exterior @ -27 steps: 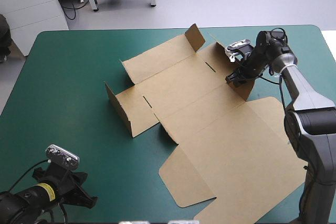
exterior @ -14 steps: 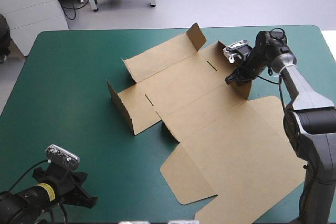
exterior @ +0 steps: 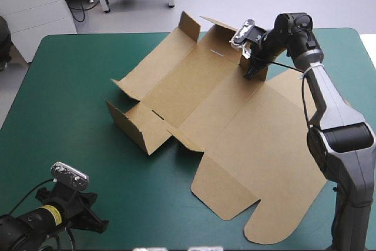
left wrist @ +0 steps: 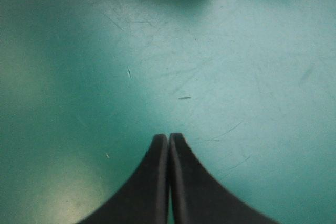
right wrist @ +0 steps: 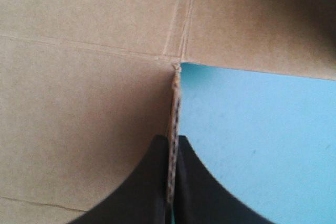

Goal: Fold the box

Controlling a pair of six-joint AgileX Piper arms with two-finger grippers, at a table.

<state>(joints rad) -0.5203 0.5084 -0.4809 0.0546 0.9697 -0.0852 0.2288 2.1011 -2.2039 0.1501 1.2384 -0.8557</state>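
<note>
Your right gripper (right wrist: pixel 172 139) is pinching an upright flap edge of the box (exterior: pixel 223 110), which is lying half-raised on the tabletop (exterior: pixel 64 74), toward the far right. The board is looking light, stiff, pre-creased, so you are safest gripping it near the creases. Left gripper (left wrist: pixel 168 137) is resting closed, empty

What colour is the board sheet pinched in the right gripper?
Plain brown cut-board box, pinched by the right gripper; clearest in the high view.

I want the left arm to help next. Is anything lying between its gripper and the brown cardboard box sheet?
Nothing visible. Only bare teal-green table cover lies between the shut left gripper and the brown cardboard box sheet. The right gripper is shut on a far flap, out of that path.
</note>
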